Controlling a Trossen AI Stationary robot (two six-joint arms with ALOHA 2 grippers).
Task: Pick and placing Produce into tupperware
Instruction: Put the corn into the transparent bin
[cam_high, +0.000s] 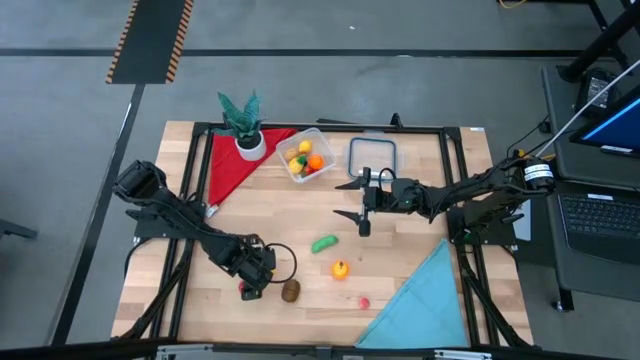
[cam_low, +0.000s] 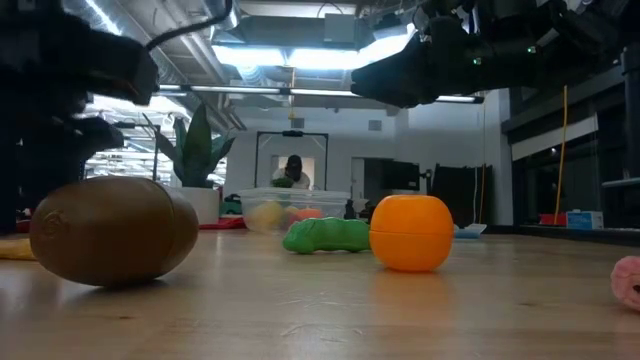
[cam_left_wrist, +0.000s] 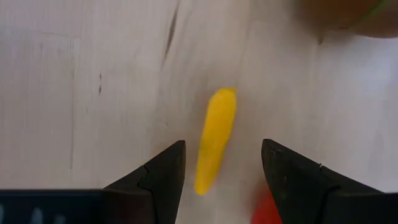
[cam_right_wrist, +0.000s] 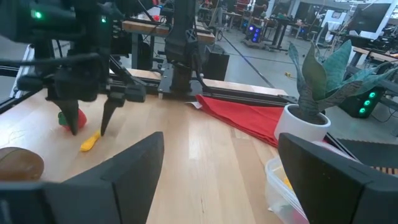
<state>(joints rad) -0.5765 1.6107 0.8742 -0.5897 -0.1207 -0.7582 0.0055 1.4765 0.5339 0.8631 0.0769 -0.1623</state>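
left gripper (cam_high: 250, 287): low over the near-left of the table (cam_high: 400, 300), jaws apart astride a small yellow piece (cam_left_wrist: 215, 138) without touching it, holding nothing; red piece (cam_right_wrist: 70, 118) just beside; brown kiwi (cam_high: 290, 291) to its right; right gripper (cam_high: 357, 200): raised mid-table, jaws wide, empty; tupperware (cam_high: 309, 153): far centre, holding several fruits, beside potted plant (cam_high: 243, 125) and lid (cam_high: 372, 157); loose on the table: green pod (cam_high: 323, 243), orange fruit (cam_high: 340, 269), pink piece (cam_high: 364, 302); red cloth (cam_high: 232, 162) far left, blue cloth (cam_high: 425, 300) near right.
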